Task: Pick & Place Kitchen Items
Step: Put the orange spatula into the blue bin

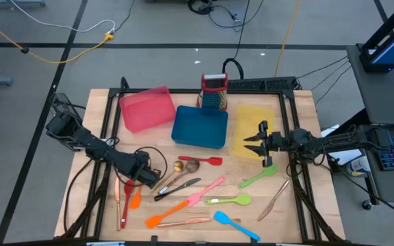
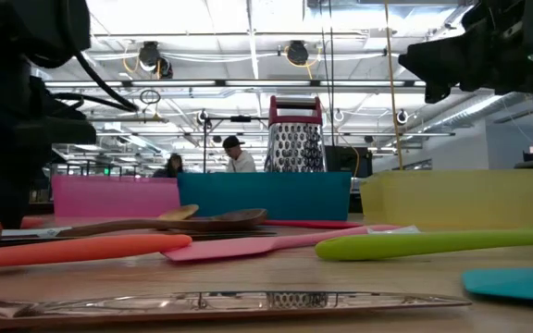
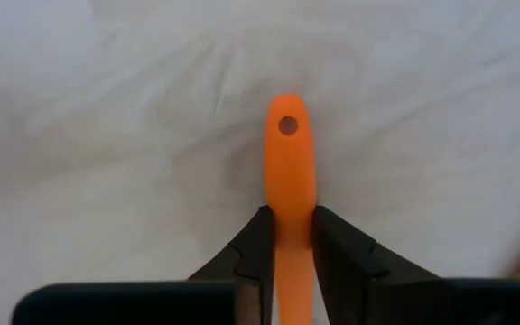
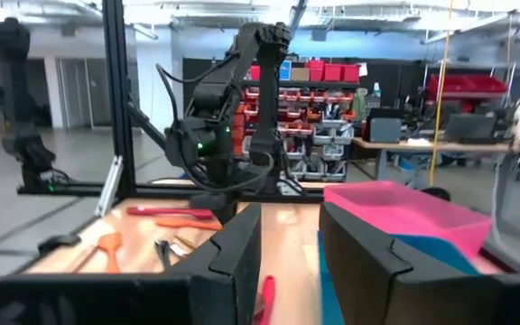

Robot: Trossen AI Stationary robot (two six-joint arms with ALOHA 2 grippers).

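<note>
My left claw (image 3: 287, 248) was pinched shut on the orange spatula (image 3: 289, 171) handle, over the bench's left side. Light, rubbery, slightly bendy; grip near the handle's end seemed sound. My right claw (image 1: 262, 145) hung half-open over the yellow tray (image 1: 248, 116), empty.

Both arms (image 1: 94, 145) are dark, nearly black, with black cables along them. Each gripper (image 4: 289, 257) has two flat, angular black fingers (image 3: 253, 253).

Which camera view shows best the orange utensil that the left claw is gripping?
The left wrist view: the orange utensil's handle fills the centre, pinched in the left claw. The high view shows only its head. In the other views I cannot pick it out for certain.
</note>
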